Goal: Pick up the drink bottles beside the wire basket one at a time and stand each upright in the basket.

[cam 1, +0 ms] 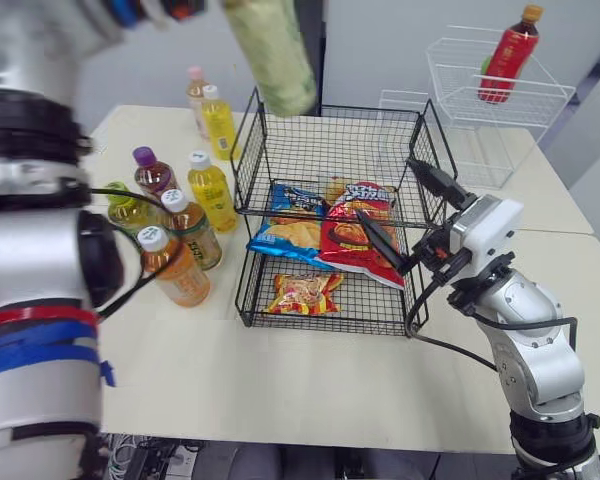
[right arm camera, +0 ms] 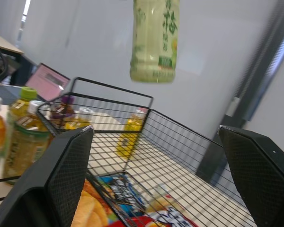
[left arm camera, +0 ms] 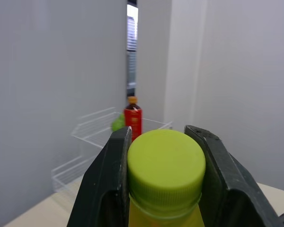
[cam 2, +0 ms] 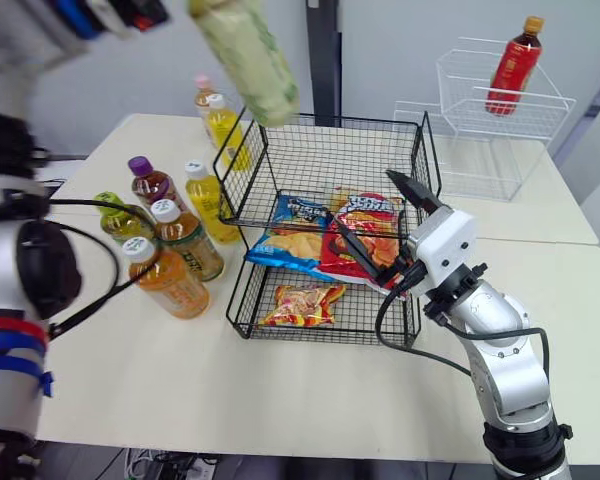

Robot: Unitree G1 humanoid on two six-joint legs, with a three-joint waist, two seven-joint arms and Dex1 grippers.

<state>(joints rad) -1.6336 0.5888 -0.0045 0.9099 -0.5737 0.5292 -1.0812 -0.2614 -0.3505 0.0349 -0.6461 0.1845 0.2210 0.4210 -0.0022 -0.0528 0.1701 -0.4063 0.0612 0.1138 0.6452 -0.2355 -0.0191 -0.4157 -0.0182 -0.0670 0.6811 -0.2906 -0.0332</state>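
Over the left rim of the basket point(cam 1: 340, 150) hangs the bottle point(cam 1: 273, 55), its cap clamped in our left gripper point(left arm camera: 158, 137), while our right gripper point(cam 1: 405, 210) stands open by the basket's right side; lowered here, we fear the bottle strikes the rim and tips.

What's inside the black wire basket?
Three snack bags lie on the lower shelf of the black wire basket: a blue bag, a red bag overlapping it, and an orange packet in front. The upper shelf holds no bottle. Whatever lies under the red bag is covered.
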